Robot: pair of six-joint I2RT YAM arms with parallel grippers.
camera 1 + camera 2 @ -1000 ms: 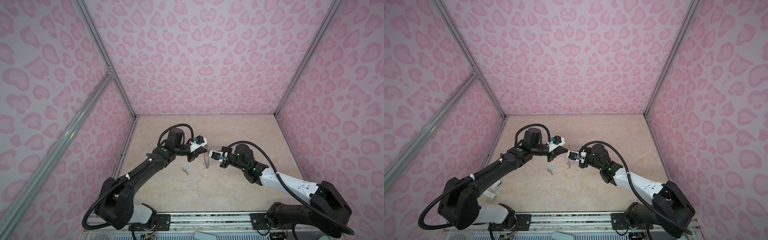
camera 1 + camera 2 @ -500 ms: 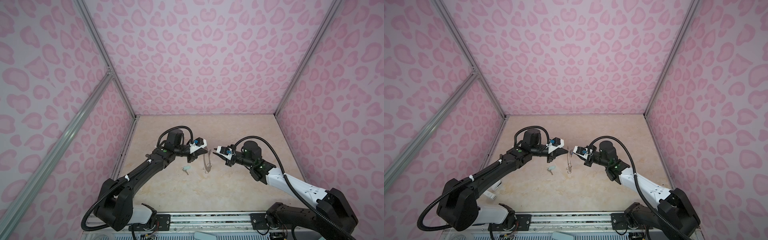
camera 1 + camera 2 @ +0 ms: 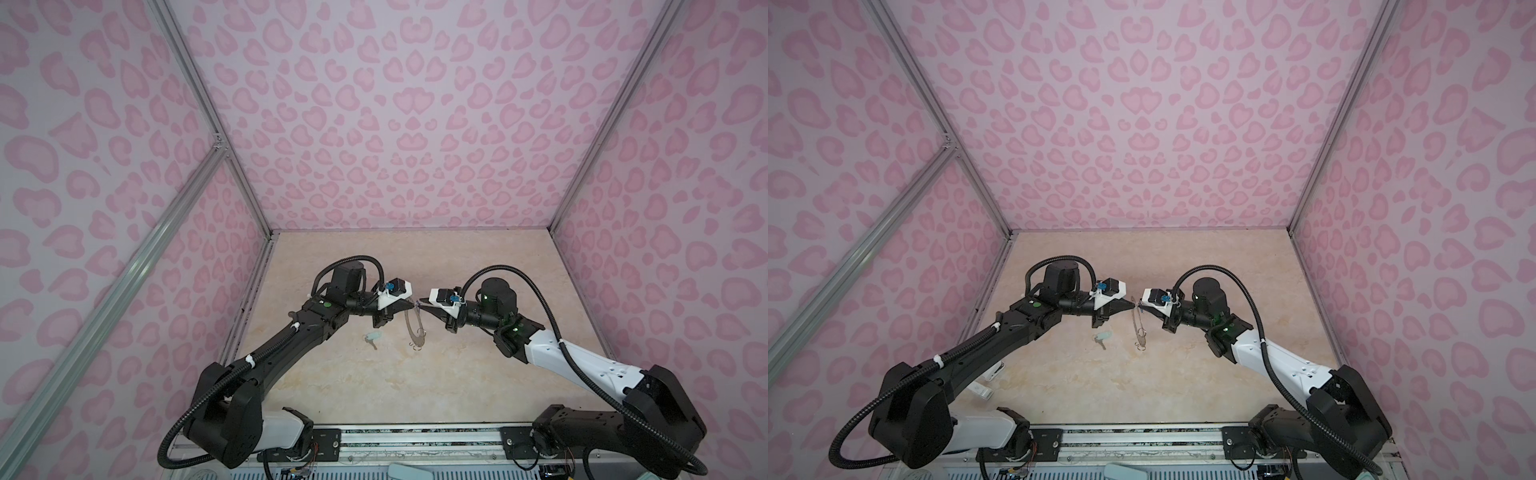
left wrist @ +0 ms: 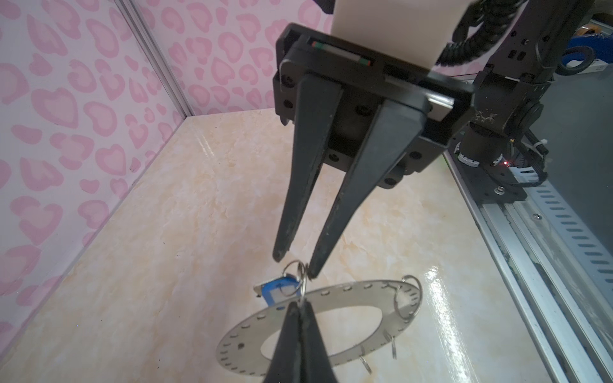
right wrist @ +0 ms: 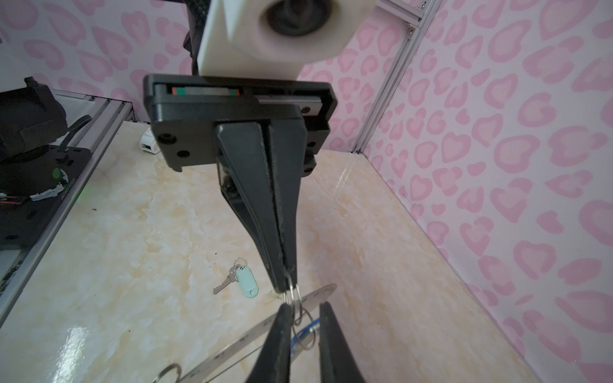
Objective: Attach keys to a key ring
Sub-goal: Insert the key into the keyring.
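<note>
Marble tabletop (image 3: 374, 270): L jaws clamp small wire loop at key ring (image 4: 358, 295) edge; R jaws narrowly apart at blue key (image 4: 278, 291) loop, maybe touching.

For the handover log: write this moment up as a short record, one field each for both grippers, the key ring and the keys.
left gripper: fingers shut on a small wire loop at the rim of the key ring
right gripper: fingers slightly apart, a small wire loop between the tips
key ring: flat grey disc hanging from the left gripper, more loops on its rim
blue-tagged key: at the rim, by that wire loop
mint-tagged key: lying loose on the table, apart from the disc
</note>
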